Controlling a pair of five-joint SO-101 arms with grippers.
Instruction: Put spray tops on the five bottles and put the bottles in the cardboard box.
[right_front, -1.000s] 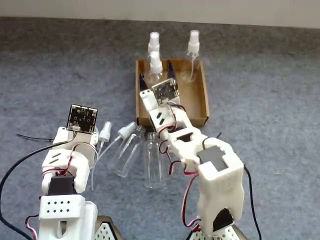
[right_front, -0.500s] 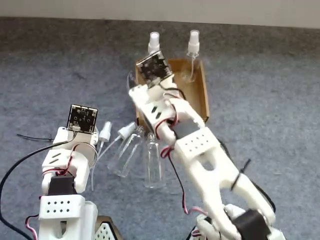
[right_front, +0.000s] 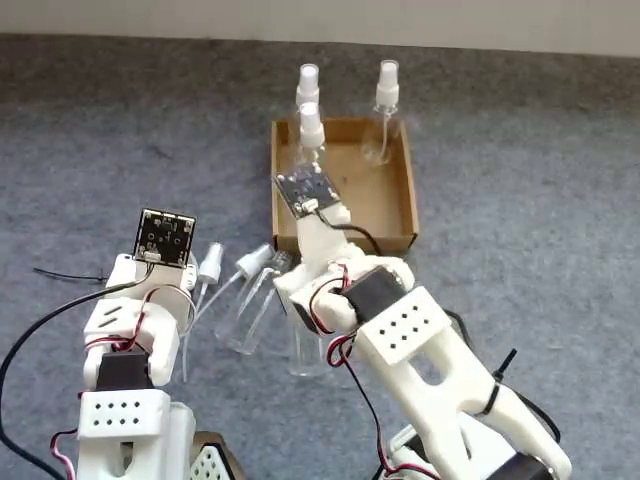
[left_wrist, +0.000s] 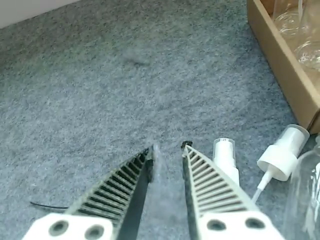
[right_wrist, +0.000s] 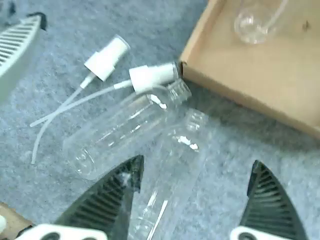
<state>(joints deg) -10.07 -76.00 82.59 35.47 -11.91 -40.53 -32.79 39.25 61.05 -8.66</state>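
Note:
Two uncapped clear bottles lie side by side on the grey carpet (right_front: 255, 300) (right_front: 305, 330). My right gripper (right_wrist: 197, 165) hangs open above them, its fingers straddling the nearer bottle (right_wrist: 170, 170) while the other bottle (right_wrist: 125, 132) lies beside it. Two loose spray tops (right_wrist: 105, 59) (right_wrist: 152, 77) rest by the bottle mouths. The cardboard box (right_front: 400, 215) holds three capped bottles standing upright (right_front: 308, 85) (right_front: 312, 130) (right_front: 386, 100). My left gripper (left_wrist: 168, 148) is open over bare carpet, with the spray tops (left_wrist: 225, 155) (left_wrist: 282, 152) just beside it.
The right arm (right_front: 340, 270) stretches across the box's near edge. The left arm (right_front: 140, 320) stands at the left. A black cable tie (right_front: 70, 275) lies on the carpet left of it. Open carpet surrounds the box.
The right arm has drawn back from the capped bottle in the box and now hangs over the lying bottles. The left arm has not moved.

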